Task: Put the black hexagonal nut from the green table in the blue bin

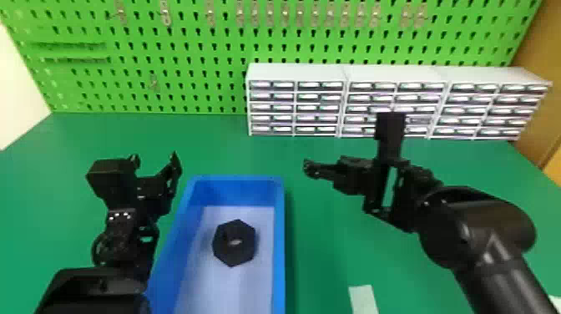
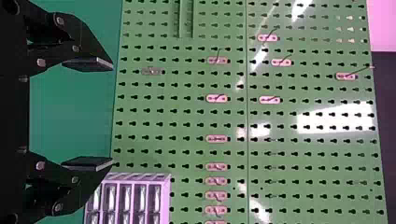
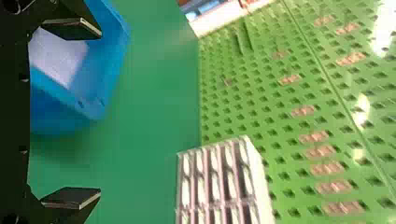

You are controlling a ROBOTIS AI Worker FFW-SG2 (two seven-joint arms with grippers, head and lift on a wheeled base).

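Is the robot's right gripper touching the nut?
Apart. The head view shows the nut in the blue bin, with green table between the bin and the right gripper.

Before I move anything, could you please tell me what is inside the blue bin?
The blue bin holds a black hexagonal nut, lying flat on its pale floor. The patch directly beneath the nut is covered.
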